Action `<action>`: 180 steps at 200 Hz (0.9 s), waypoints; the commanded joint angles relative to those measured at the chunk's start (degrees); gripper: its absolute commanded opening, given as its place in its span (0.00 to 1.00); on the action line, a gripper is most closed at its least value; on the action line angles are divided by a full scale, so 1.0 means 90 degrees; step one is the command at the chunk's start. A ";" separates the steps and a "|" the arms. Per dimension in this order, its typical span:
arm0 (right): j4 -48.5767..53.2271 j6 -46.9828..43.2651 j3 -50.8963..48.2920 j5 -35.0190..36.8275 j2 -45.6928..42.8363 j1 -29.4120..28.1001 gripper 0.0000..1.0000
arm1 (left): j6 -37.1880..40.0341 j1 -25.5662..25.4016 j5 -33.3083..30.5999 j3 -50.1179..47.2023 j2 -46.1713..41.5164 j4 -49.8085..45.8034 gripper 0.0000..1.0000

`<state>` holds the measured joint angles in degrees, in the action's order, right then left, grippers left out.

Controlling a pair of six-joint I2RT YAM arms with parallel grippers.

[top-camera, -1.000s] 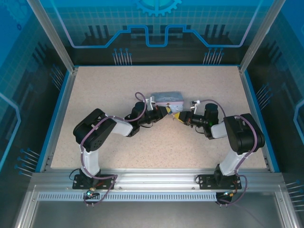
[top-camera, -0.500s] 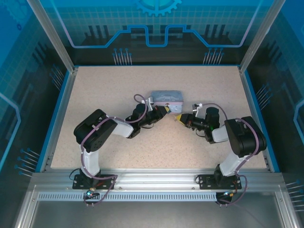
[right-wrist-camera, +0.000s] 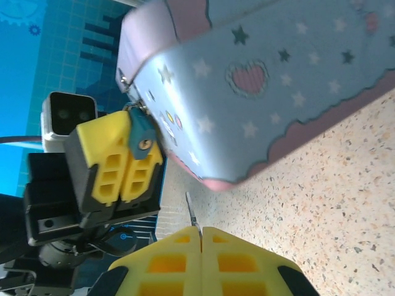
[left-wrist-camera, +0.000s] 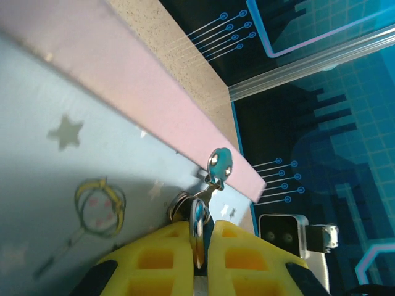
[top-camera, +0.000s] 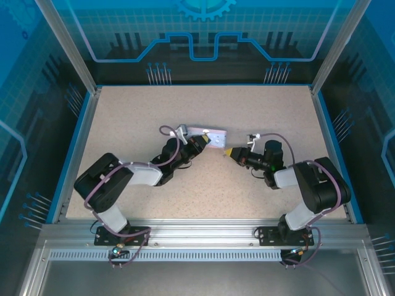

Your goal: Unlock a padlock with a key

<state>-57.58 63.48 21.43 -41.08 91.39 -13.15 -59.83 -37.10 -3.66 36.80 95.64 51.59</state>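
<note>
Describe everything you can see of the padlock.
The padlock is tiny, with a teal-blue body and a small round, brassy keyhole face turned toward the right wrist camera. Its thin metal shackle hooks into the latch at the middle of the tin's long side. The left claw is shut on it, yellow fingers pinching the body from both sides. Nothing is in the keyhole.

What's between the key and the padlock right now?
Nothing solid: the right wrist view shows an open gap between the key and the padlock, bare tabletop behind it, the tin beside it.
</note>
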 commanded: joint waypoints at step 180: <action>0.1785 0.0082 -0.0542 0.0755 -0.2403 -0.0638 0.00 | -0.0592 -0.0745 -0.0287 -0.0143 -0.0531 0.0245 0.00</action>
<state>-41.80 64.10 15.05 -34.87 67.83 -18.37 -63.48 -43.46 -5.23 33.50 90.59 47.62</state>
